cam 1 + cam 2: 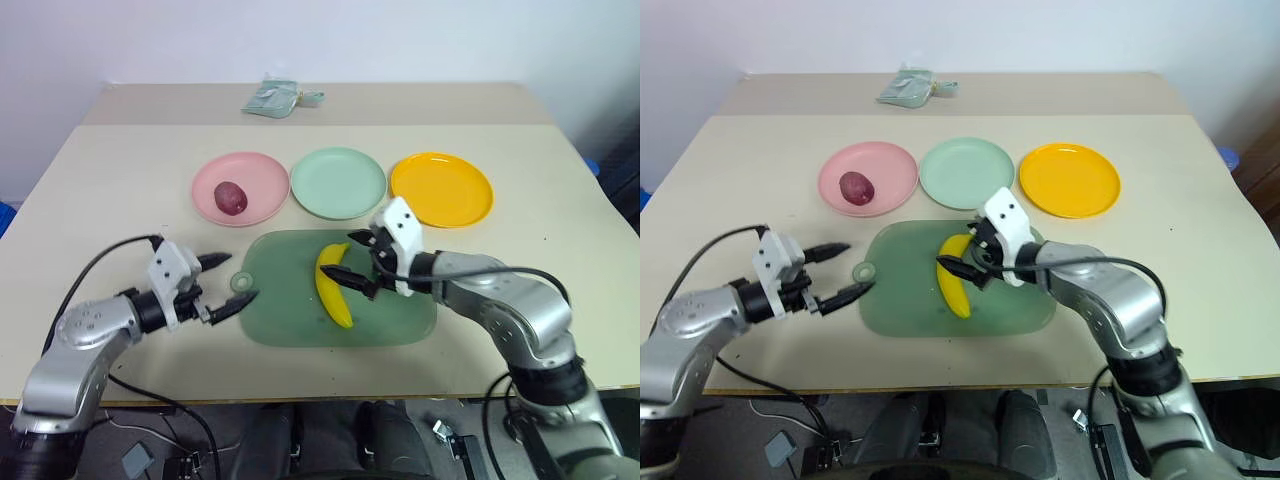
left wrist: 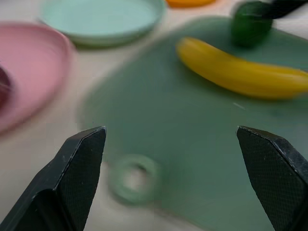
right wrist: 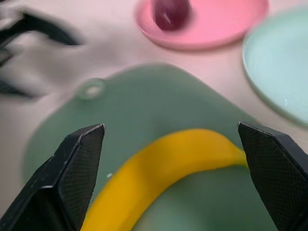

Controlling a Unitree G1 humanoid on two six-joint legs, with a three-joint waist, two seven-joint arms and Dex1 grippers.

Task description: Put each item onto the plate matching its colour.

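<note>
Right wrist view: right pincer [image 3: 171, 159] gapes wide over the banana [image 3: 159, 166] — ready to straddle it; left pincer [image 1: 226, 283] also wide, empty.

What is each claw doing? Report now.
Left claw: open, empty, beside the tray.
Right claw: open, empty, over the banana.

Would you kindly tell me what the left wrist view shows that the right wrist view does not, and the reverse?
Left wrist view alone: the bumpy dark green ball and an edge of the orange-yellow plastic plate. Right wrist view alone: most of the dark red-purple egg-shaped fruit on the round pink plate, and the other arm's tool. Both: the curved yellow banana lying on the dull-green tray, the tray's holed tab, and the pale mint plate.
</note>
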